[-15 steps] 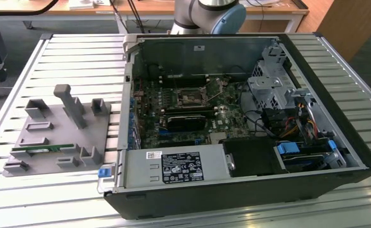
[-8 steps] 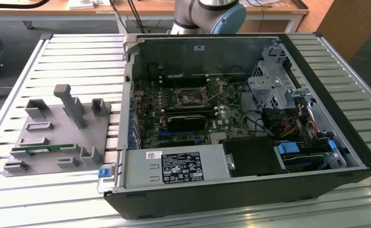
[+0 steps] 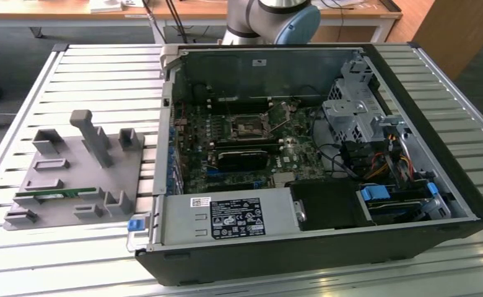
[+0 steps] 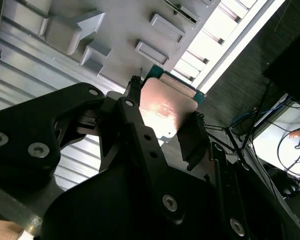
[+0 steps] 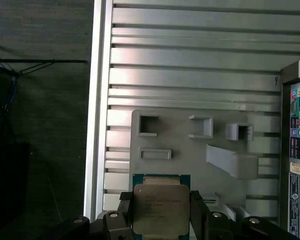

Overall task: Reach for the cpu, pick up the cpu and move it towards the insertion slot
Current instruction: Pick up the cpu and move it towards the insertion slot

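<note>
In the exterior view, starting from its left, a gray holder plate (image 3: 60, 207) lies on the slatted table (image 3: 85, 68), with a memory stick (image 3: 56, 194) near its front edge. Just beside it stands the computer case (image 3: 439, 142), open on top. The insertion slot (image 3: 248, 128) sits uncovered on the green board (image 3: 194, 133), with open room above. In both wrist views the gripper (image 5: 161, 214) (image 4: 162, 125) pinches the cpu (image 5: 161, 207) (image 4: 167, 106) by two opposite edges, over the plate.

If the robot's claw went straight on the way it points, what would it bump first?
Probably the grey holder tray, which lies straight beyond the gripper in the first wrist view. The cpu it grips would likely touch first. How far off is hard to tell.
</note>
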